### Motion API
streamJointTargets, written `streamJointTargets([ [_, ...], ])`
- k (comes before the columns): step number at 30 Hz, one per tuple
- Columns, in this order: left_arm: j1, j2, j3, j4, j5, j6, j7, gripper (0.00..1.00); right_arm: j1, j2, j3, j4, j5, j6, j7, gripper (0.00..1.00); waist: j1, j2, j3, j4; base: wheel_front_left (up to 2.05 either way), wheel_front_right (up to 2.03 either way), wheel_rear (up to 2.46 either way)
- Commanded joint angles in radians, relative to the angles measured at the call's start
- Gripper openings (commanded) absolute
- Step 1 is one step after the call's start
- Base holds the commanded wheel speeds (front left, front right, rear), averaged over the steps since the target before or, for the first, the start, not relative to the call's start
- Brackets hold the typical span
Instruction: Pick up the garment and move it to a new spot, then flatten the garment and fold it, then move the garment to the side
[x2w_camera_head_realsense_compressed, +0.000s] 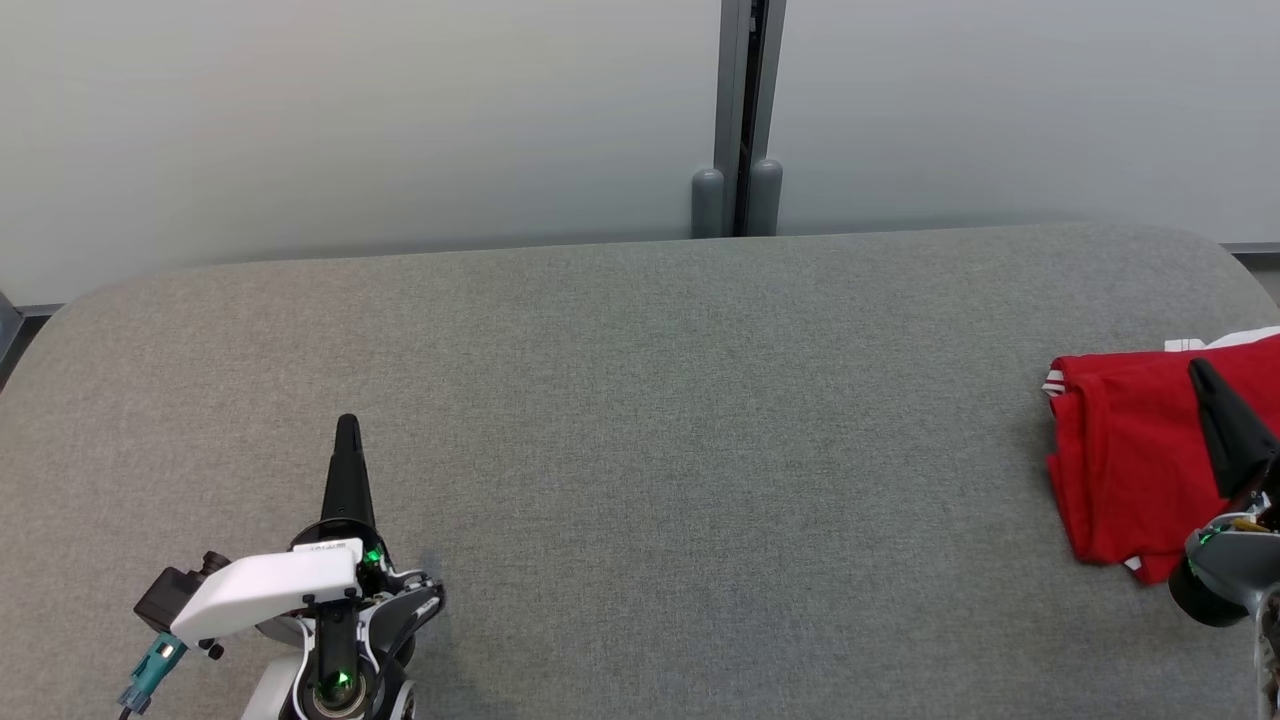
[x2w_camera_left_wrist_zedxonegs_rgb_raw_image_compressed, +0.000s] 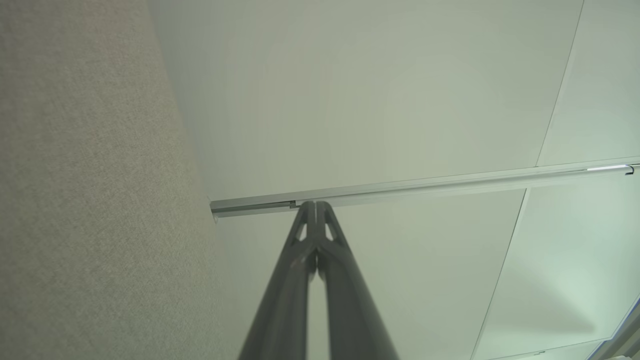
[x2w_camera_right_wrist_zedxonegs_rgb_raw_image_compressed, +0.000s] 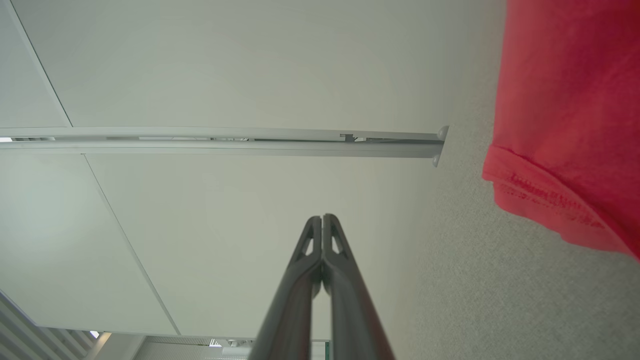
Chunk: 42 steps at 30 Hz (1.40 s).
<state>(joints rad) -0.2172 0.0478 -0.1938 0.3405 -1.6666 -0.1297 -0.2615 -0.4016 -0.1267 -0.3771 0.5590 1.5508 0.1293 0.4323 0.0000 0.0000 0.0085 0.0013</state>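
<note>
The garment (x2w_camera_head_realsense_compressed: 1130, 460) is red with white trim and lies folded at the far right of the grey table (x2w_camera_head_realsense_compressed: 640, 420); its hem (x2w_camera_right_wrist_zedxonegs_rgb_raw_image_compressed: 550, 200) also appears in the right wrist view. My right gripper (x2w_camera_head_realsense_compressed: 1197, 367) hovers over the garment's right part, fingers pressed together with nothing between them (x2w_camera_right_wrist_zedxonegs_rgb_raw_image_compressed: 322, 217). My left gripper (x2w_camera_head_realsense_compressed: 347, 422) hovers over the lower left of the table, far from the garment, its fingers shut and empty (x2w_camera_left_wrist_zedxonegs_rgb_raw_image_compressed: 315, 203).
A pale partition wall (x2w_camera_head_realsense_compressed: 350, 120) runs behind the table, with a grey vertical post (x2w_camera_head_realsense_compressed: 738, 120) at its middle. The table's rounded corners lie at far left and far right. A wide stretch of bare grey cloth surface separates the two grippers.
</note>
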Motion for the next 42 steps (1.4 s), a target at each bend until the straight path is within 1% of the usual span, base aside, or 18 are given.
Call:
streamJointTargets([
  [1,-0.021,0.002,0.001,0.002,-0.001,-0.004,-0.001,0.0,-0.004,-0.006,0.002,0.0,0.005,0.002,0.003,0.0,0.0,0.0,0.0,0.0,0.0,0.0,0.0],
  [42,-0.021,0.002,0.001,0.002,-0.001,-0.004,-0.001,0.0,-0.002,-0.009,0.007,0.0,0.009,0.003,-0.001,0.0,0.0,0.0,0.0,0.0,0.0,0.0,0.0],
])
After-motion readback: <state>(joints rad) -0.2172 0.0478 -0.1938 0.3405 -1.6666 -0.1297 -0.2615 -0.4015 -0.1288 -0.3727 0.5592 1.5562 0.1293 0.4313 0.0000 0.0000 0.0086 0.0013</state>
